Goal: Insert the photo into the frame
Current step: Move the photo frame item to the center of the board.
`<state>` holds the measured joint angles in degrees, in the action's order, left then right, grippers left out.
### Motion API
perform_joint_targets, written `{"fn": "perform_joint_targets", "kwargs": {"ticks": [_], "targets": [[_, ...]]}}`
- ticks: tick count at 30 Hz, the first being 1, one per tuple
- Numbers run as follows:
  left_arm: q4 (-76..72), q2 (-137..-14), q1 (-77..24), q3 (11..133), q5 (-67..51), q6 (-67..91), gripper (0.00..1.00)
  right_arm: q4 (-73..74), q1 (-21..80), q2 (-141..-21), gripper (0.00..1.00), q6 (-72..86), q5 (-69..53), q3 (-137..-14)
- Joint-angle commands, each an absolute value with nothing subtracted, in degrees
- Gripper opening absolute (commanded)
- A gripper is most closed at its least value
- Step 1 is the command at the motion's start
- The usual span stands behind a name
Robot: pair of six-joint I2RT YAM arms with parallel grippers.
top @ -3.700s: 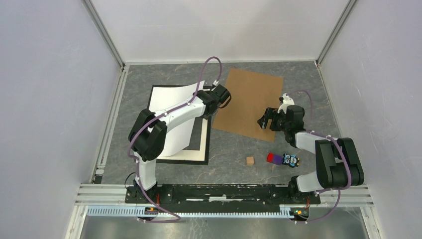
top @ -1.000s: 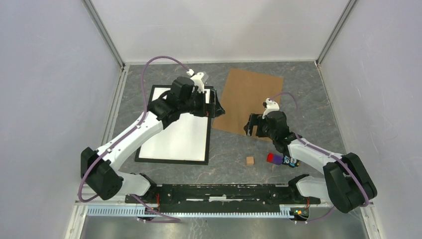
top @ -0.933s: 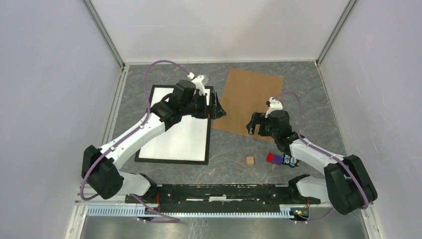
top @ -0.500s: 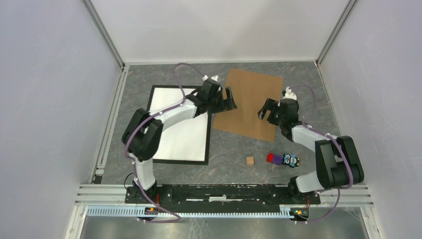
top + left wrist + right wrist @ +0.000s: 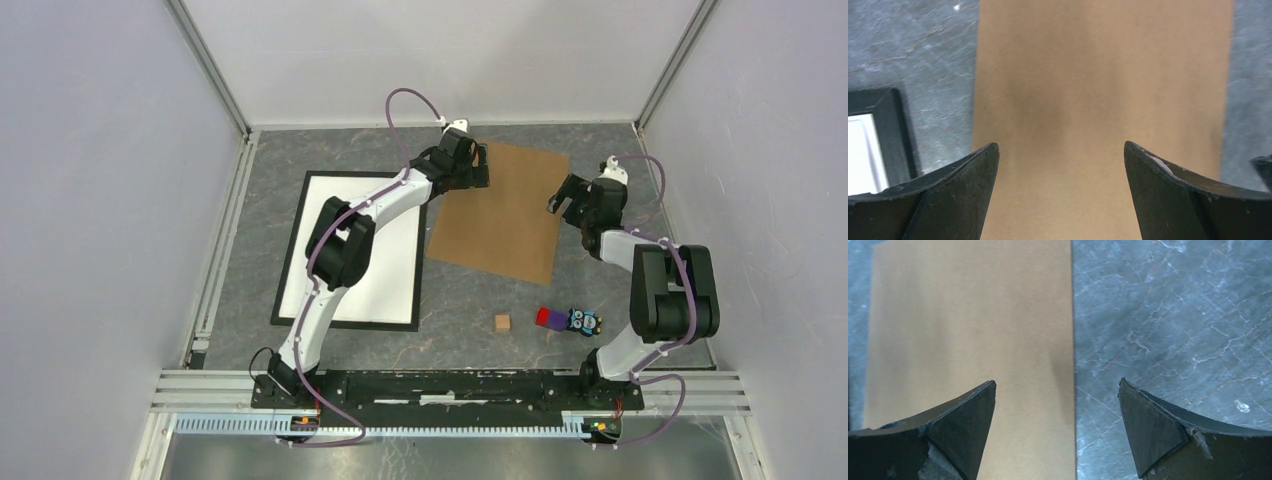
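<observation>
The black frame [image 5: 345,325] lies flat on the left half of the table, and the white photo [image 5: 395,265] lies flat inside it. My left arm reaches across both. My left gripper [image 5: 478,165] is open, hovering over the far left corner of the brown backing board [image 5: 505,215]. In the left wrist view its open gripper [image 5: 1060,150] is empty above the board [image 5: 1098,75], with the frame's corner [image 5: 890,130] at the left. My right gripper [image 5: 570,195] is open and empty. In the right wrist view it [image 5: 1058,387] straddles the board's right edge [image 5: 1070,340].
A small wooden cube [image 5: 502,322], a red and purple block [image 5: 549,318] and a blue toy figure [image 5: 585,321] lie near the front right. White walls close in the table on three sides. A metal rail [image 5: 225,240] runs along the left edge.
The photo, held up earlier by my left gripper, now lies in the frame. Both grippers have moved to the far end: left from the frame's corner to the board, right to its right edge.
</observation>
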<state>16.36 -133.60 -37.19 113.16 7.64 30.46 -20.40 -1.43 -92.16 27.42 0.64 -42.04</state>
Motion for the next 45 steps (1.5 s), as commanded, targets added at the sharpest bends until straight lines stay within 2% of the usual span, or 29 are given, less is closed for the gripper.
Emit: {"fn": "perform_joint_targets", "kwargs": {"ticks": [1,13,21,30,39,45], "targets": [[18.93,-134.82,-36.23,116.28,13.21,25.33,1.0,-19.3,-2.35,-94.54,0.97,23.64,0.17,-44.89],[24.07,-138.8,-35.25,116.18,8.49,32.11,1.0,-25.96,-3.26,-94.7,0.95,28.46,-9.87,-39.12],[26.36,-139.81,-35.11,116.39,8.77,33.07,1.0,-26.37,-3.3,-97.75,0.95,29.43,-12.37,-39.99],[25.9,-140.98,-34.8,116.57,1.78,35.89,1.0,-28.35,-3.6,-101.58,0.94,32.06,-17.73,-41.04],[22.44,-142.75,-33.79,115.94,-8.4,39.55,0.99,-42.36,-3.6,-102.05,0.93,38.3,-29.74,-39.63],[21.43,-143.22,-33.8,115.67,-10.69,41.03,0.99,-49.66,-3.28,-97.99,0.92,40.68,-30.87,-37.01]]}}
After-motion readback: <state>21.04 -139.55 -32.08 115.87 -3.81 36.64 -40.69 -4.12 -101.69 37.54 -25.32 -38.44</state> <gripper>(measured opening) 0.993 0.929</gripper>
